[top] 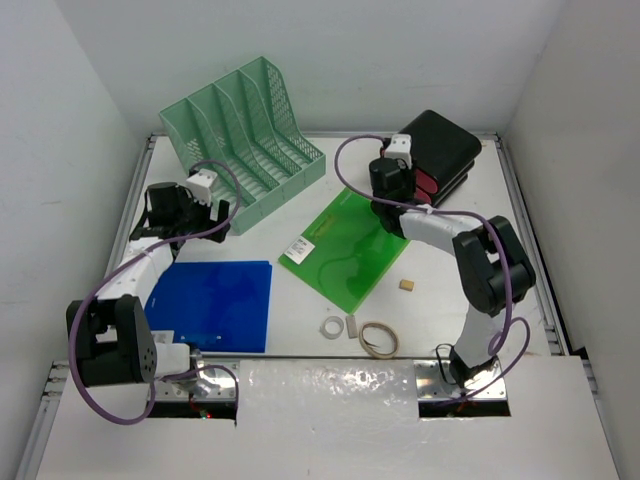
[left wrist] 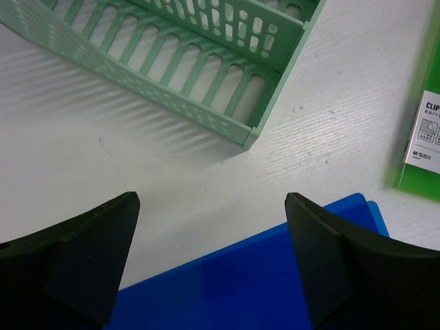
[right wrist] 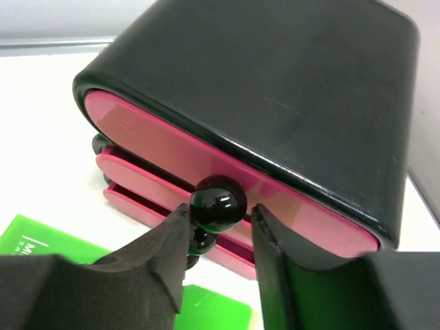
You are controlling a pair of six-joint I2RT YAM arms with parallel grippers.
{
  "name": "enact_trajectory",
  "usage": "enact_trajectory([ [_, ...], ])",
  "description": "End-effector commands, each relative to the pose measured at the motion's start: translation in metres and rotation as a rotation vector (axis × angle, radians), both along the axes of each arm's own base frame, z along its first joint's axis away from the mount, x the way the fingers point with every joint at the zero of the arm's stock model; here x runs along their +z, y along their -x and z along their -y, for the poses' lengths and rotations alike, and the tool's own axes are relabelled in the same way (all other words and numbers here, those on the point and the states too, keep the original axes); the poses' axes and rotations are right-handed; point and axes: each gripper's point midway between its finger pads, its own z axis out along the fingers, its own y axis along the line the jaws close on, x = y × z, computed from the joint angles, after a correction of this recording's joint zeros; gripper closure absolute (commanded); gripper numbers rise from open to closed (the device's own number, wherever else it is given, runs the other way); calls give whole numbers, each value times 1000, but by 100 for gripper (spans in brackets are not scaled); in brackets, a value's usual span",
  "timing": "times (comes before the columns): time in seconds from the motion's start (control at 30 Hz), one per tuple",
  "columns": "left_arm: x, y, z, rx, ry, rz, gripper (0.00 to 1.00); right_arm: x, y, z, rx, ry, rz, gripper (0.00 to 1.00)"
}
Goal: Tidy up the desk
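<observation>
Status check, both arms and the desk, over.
Left gripper open above blue folder. Right gripper flanking top drawer knob on black box, grip unconfirmed. Desk unsorted: green folder, tape roll loose. Nothing blocking.

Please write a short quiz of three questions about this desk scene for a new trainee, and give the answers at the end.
1. True or false: the left gripper is holding the blue folder.
2. What sits between the fingers of the right gripper?
A) a roll of tape
B) the black knob of a pink drawer
C) a corner of a green folder
3. Fill in: the mint-green file rack stands at the far ___ side of the desk.

Key
1. False. Its jaws are wide open and empty, above the folder's edge.
2. B
3. left
</observation>
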Motion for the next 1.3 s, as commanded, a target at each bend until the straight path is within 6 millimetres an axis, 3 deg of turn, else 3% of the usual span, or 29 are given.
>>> enact_trajectory([
  [0.0,18,-14,1,-16,-4,58,14,25,1,-20,-4,30,85,57],
  [0.03,17,-13,1,-16,-1,56,14,20,12,-25,-25,40,99,55],
  [0.1,18,-12,2,-18,1,55,14,20,14,-27,-56,-38,169,47],
  [0.23,19,-12,4,-28,9,56,14,10,19,-18,-166,-136,250,43],
  [0.5,21,-12,4,-28,5,61,14,-1,0,2,-234,-223,247,50],
  [0.57,21,-13,4,-28,5,64,14,-14,-6,-1,-206,-229,191,51],
  [0.7,21,-12,4,-30,7,61,14,-19,-16,-4,-191,-229,170,50],
  [0.93,21,-12,4,-30,2,60,14,-41,-19,1,-213,-253,129,51],
  [1.27,21,-12,2,-21,-1,63,14,-41,-16,12,-233,-244,140,69],
])
